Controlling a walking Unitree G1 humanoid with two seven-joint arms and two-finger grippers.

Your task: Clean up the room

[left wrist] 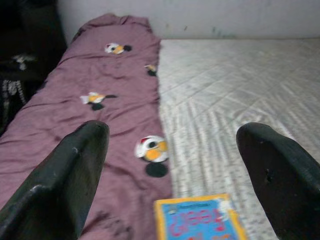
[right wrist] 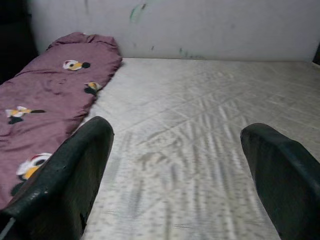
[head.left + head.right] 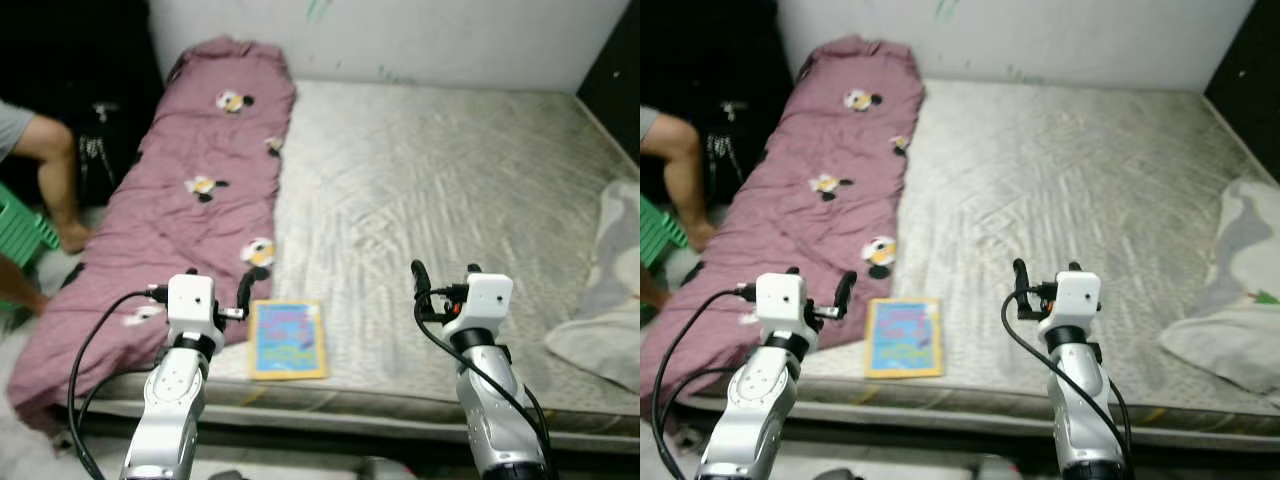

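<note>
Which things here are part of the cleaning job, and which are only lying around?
For the job:
- book at the mattress's near edge
- purple blanket along the left side
- left claw, open, nearest the book

Just lying about:
- pale cloth at the right
- green basket on the floor

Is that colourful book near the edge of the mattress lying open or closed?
Closed. The thin blue and yellow picture book lies flat on the grey mattress with its front cover up and no pages showing.

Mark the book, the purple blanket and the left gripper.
book (image 3: 288,339), left eye view, middle of its blue cover.
purple blanket (image 3: 205,150), left eye view, upper middle of the cloth.
left gripper (image 1: 175,175), left wrist view, midway between its open fingertips.
</note>
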